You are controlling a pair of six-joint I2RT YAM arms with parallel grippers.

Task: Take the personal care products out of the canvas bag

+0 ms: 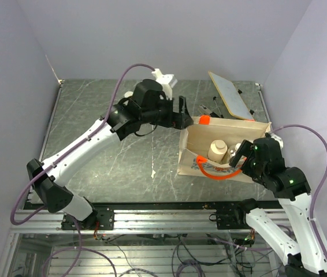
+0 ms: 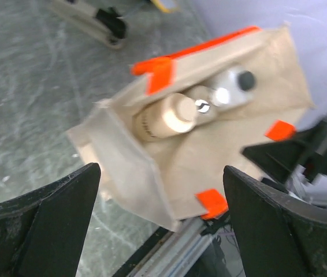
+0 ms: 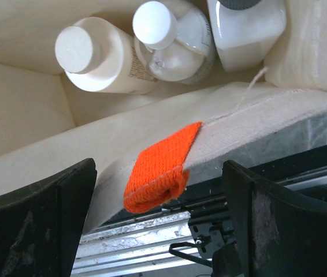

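Observation:
The canvas bag stands open at the right of the table, orange handle on its near side. Inside it I see a cream round bottle, a white-capped round bottle and a white rectangular bottle with a dark cap. The olive-green cylinder is out of view. My left gripper hovers open and empty above the bag's far left corner; its wrist view shows the bag and the cream bottle. My right gripper is open over the bag's near wall, around an orange handle end, apart from it.
A flat tan board lies tilted at the back right, with black clips beside it. The aluminium rail runs along the near table edge just below the bag. Lilac walls close in at both sides.

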